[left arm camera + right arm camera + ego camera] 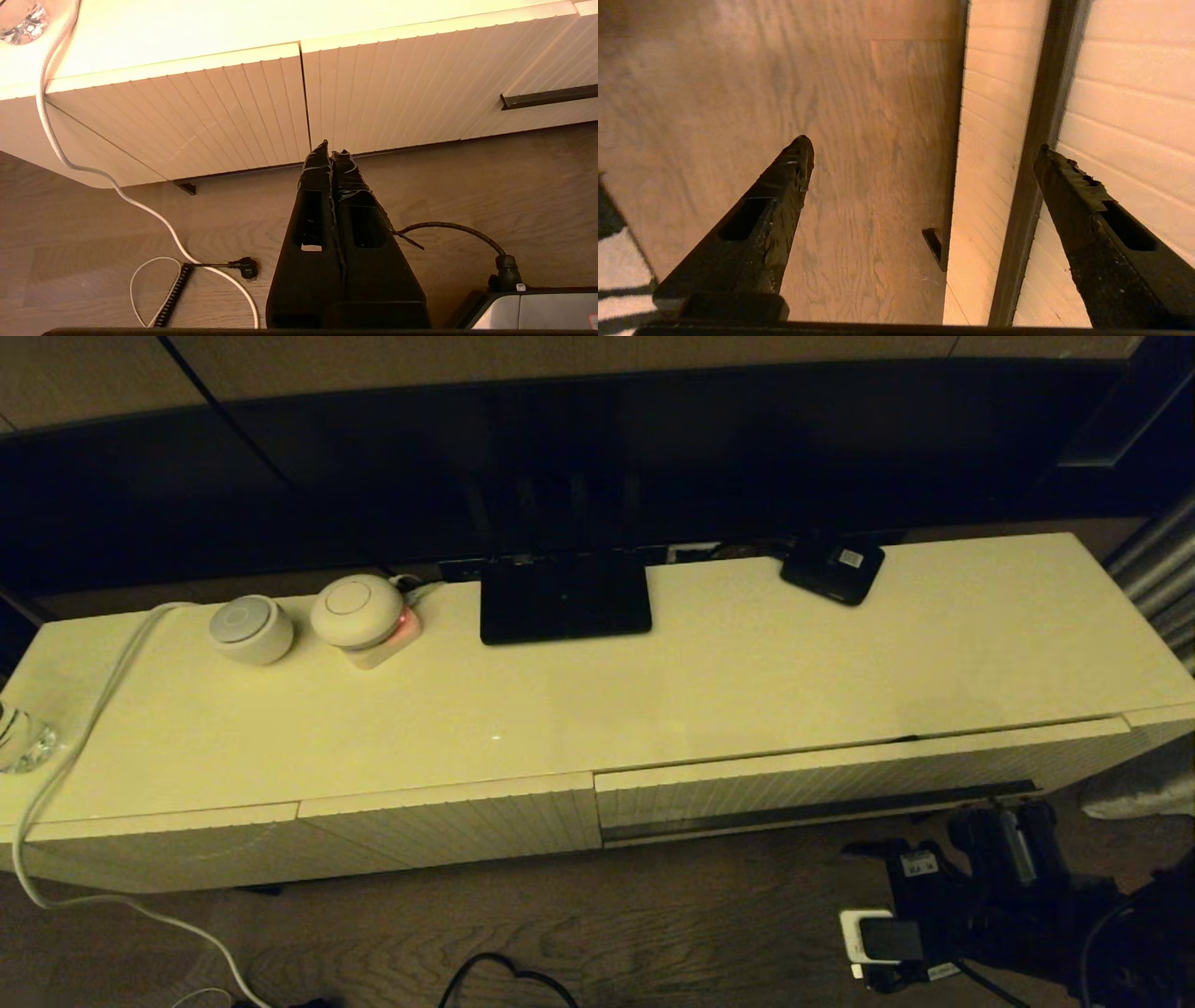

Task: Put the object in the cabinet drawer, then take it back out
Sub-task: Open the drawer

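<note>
The cabinet drawer [840, 782] is the wide ribbed cream front at the right of the low cabinet, pushed almost fully in, with a thin dark gap at its top right. Its long dark handle strip [822, 810] runs along the lower edge. My right gripper [999, 826] hangs low in front of the drawer's right end. In the right wrist view it [923, 144] is open, with the handle strip [1036, 154] lying between the fingers and nothing gripped. My left gripper [331, 148] is shut and empty, above the floor before the seam between the two left cabinet fronts. The black umbrella is out of view.
On the cabinet top stand a flat black stand [565, 597], a small black box with a white label [833, 569] and two white round devices [250, 628] [357, 609]. A white cable [65, 775] trails off the left end. A power strip [878, 943] and cords lie on the floor.
</note>
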Robot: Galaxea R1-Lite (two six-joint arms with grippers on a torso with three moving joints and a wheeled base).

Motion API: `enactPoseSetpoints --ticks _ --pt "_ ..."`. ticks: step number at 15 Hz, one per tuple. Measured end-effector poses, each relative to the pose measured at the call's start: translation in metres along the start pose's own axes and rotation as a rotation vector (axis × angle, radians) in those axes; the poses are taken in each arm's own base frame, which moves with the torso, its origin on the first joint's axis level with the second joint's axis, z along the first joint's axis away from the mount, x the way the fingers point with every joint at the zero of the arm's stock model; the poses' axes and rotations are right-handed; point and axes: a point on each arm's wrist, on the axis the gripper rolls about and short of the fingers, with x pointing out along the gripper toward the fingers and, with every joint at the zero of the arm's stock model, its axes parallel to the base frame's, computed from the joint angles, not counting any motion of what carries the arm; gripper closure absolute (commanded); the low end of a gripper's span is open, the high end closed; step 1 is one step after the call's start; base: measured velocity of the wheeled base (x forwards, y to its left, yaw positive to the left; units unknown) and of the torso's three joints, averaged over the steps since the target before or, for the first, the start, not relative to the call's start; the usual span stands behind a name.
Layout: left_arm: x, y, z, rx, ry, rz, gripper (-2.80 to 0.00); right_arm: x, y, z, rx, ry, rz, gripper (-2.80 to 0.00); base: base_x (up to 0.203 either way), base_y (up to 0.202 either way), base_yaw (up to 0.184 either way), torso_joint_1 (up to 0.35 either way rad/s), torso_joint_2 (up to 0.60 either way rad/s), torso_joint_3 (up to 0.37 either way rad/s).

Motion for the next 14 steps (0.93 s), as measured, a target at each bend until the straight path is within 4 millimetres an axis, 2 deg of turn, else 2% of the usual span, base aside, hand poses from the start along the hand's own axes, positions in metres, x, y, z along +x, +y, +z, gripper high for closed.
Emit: enactPoseSetpoints --ticks 8,14 --pt "0.0 0.0 0.0 0.0 0.0 0.0 0.0 0.013 -0.018 -0.021 0.101 0.057 0.03 -2.8 0.0 0.0 0.0 0.0 0.0 0.0" --pt "0.0 0.0 0.0 0.0 0.0 0.0 0.0 0.027 -0.036 -0.027 0.116 0.058 0.039 -2.8 0.0 0.0 0.0 0.0 0.0 0.0"
